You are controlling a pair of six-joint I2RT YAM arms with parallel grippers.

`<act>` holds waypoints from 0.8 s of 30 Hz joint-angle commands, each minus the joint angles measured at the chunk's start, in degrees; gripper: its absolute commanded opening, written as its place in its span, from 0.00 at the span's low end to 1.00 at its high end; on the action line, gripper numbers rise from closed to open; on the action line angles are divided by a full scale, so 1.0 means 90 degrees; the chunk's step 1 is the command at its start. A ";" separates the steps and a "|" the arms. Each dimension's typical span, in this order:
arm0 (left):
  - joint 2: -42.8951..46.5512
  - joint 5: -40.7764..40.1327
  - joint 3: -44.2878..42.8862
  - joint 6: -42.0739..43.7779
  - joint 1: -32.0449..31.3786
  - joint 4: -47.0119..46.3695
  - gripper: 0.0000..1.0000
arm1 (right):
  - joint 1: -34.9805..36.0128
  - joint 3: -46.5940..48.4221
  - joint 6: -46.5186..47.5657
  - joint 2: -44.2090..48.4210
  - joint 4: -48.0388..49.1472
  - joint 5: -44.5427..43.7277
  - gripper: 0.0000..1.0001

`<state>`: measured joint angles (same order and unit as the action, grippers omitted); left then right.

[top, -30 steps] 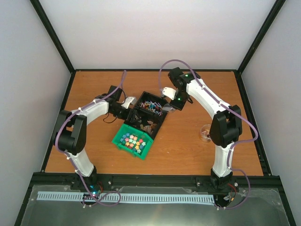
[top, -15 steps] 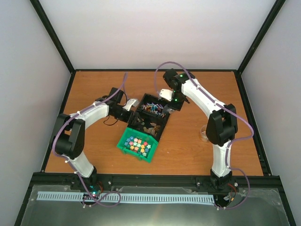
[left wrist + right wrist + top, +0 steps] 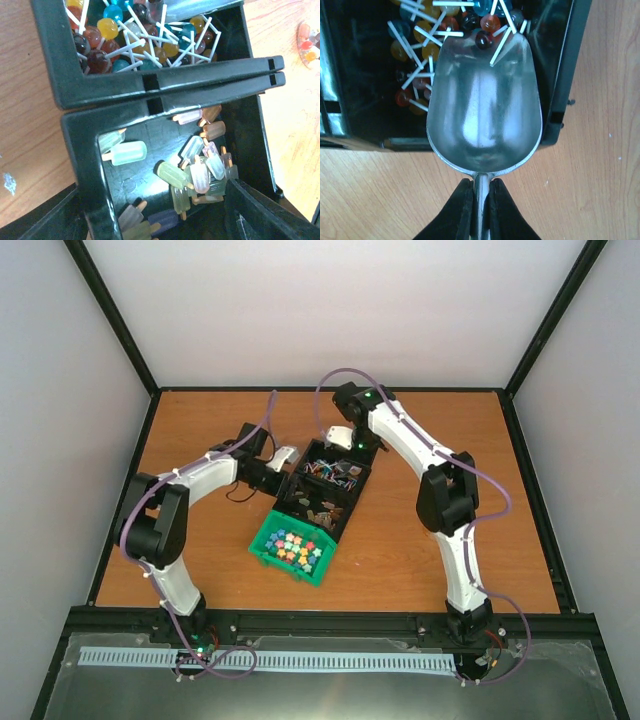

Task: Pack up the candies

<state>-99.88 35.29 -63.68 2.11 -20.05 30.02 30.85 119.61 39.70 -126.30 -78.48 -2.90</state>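
Note:
The candies (image 3: 333,470) are small round sweets on thin white sticks, red, blue, yellow and brown, heaped in the far black bin (image 3: 368,476). They also show in the left wrist view (image 3: 130,35) and the right wrist view (image 3: 420,55). My right gripper (image 3: 480,200) is shut on the handle of the metal scoop (image 3: 485,100). The scoop's lip lies in the candies, with one dark sweet on it. In the top view the scoop (image 3: 340,437) is at the bin's right side. My left gripper (image 3: 152,200) is open, its fingers straddling the left wall of the near black bin (image 3: 82,150).
The near black bin (image 3: 346,516) holds pale ice-lolly shaped sweets (image 3: 200,170). A green bin (image 3: 258,545) of bright star-shaped sweets touches its near side. A small clear dish (image 3: 309,42) with red and orange pieces lies on the table to the right.
My right arm has moved a little left, with the scoop at the far bin's right side. The bins and the green bin have shifted slightly right. My left gripper has moved a little right with them.

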 commanded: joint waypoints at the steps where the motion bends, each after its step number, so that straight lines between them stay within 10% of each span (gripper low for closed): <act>1: -0.0237 0.0011 -0.0353 0.0167 -0.0057 -0.0140 0.73 | 0.0021 -0.0105 0.0077 -0.0632 -0.0321 0.0303 0.03; 24: -0.0852 0.0310 -0.1023 0.1039 -0.0052 0.0295 0.66 | -0.0209 -0.4065 -0.0508 0.1103 0.4585 0.3546 0.03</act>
<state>-106.78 34.74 -69.91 8.80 -19.73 32.58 27.00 90.13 36.91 -117.60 -43.38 23.70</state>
